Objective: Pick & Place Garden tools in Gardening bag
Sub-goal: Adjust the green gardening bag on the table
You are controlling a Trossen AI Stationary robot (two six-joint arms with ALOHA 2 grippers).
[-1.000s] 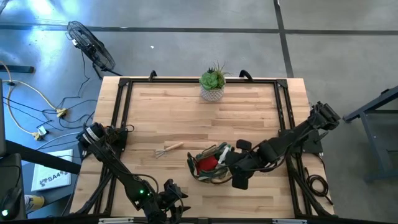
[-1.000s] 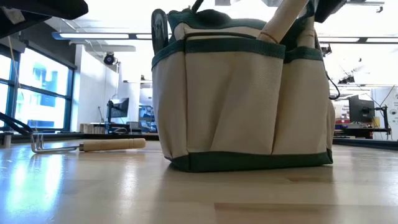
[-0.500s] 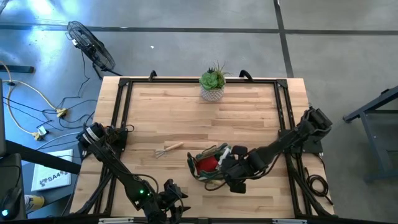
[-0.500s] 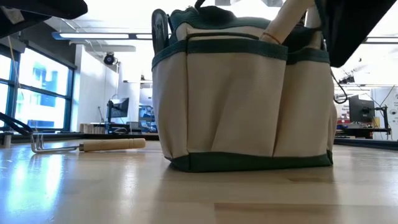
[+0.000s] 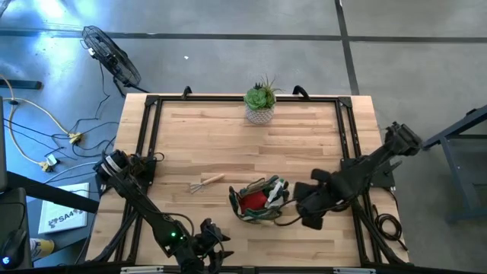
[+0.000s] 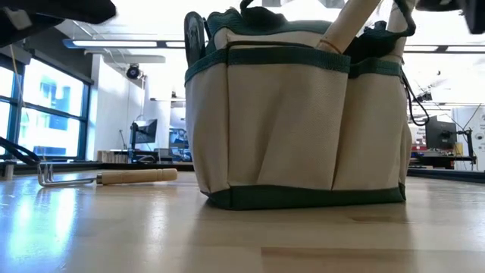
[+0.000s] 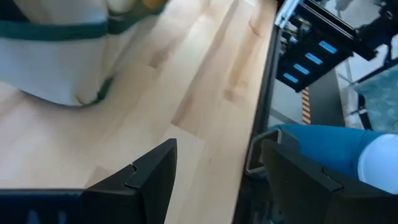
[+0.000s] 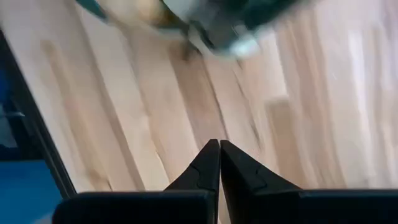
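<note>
The gardening bag (image 5: 259, 202), tan with green trim, stands upright on its base on the wooden table. A red piece (image 5: 253, 199) and a green-and-white piece (image 5: 275, 187) show inside it. In the low view a wooden tool handle (image 6: 352, 23) sticks up out of the bag (image 6: 295, 121). A wooden-handled rake (image 5: 207, 183) lies flat on the table left of the bag. My right gripper (image 8: 219, 144) is shut and empty, pointing down over bare table just right of the bag. My left gripper (image 7: 217, 180) stands open and empty by the near edge.
A green spiky plant in a white pot (image 5: 260, 103) stands at the far edge, in the middle. A black frame (image 5: 148, 129) runs round the tabletop. Bare wood lies between the rake and the plant.
My right gripper, shut all the while, first leaned in over the bag's right end, then drew back toward the table's right edge and now hangs beside the bag. The bag and the rake have kept their places.
</note>
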